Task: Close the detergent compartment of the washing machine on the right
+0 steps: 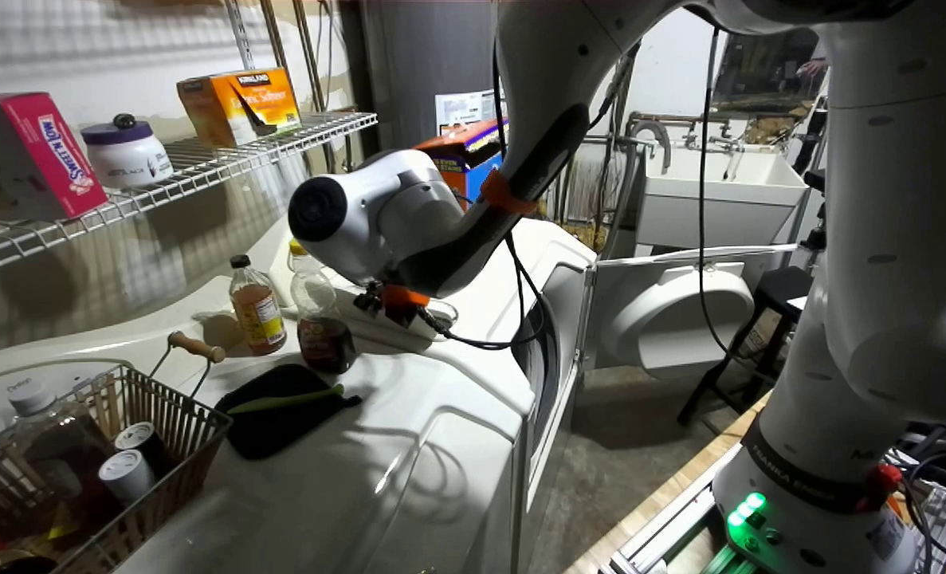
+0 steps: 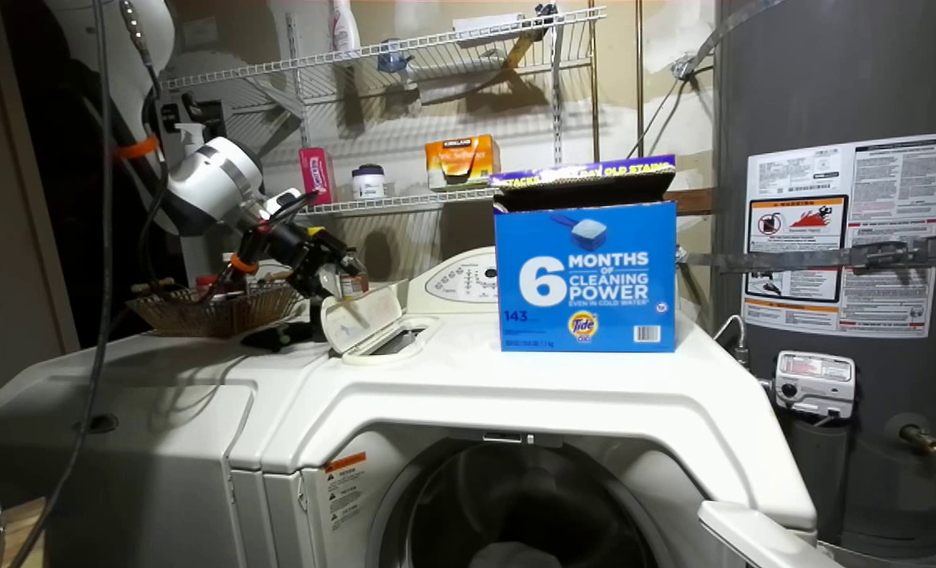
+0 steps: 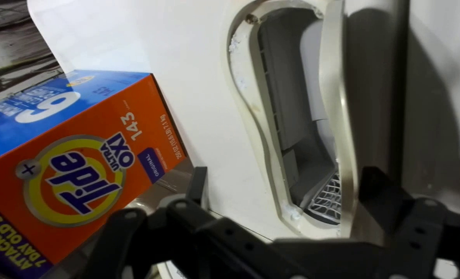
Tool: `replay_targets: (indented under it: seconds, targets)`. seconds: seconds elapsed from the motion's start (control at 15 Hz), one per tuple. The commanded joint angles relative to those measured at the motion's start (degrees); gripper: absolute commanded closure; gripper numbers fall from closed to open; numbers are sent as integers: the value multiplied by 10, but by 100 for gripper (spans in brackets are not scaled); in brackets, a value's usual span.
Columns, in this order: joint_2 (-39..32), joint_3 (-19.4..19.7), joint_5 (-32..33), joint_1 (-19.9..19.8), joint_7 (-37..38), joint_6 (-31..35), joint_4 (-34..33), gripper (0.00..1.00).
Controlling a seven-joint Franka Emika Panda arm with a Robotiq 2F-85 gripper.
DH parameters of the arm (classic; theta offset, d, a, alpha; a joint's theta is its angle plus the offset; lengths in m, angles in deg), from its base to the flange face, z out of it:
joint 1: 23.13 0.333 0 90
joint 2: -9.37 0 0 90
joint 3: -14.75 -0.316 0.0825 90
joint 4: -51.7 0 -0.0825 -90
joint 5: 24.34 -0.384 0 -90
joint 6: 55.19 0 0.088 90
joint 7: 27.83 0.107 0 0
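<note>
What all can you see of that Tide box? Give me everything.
The Tide box looks like cardboard: blue where it reads "6 months of cleaning power," orange on the side with the round logo. Its purple top flap, lettered in yellow, is raised over a dark opening; whatever is inside is hidden. It stands upright on the washer, beside the open compartment. The open jaws do not touch it.
</note>
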Motion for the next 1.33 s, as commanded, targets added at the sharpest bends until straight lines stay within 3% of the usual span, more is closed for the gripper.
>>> replay_targets:
  seconds: [0.0,0.67,0.93,1.13,1.27]
  targets:
    - [30,3,12,-22,28,1,31,0]
    - [46,11,3,-64,42,9,52,0]
    - [58,3,-17,-74,30,74,51,0]
    - [89,-5,-84,-86,-4,173,61,0]
    - [125,-6,-170,-92,-40,205,77,0]
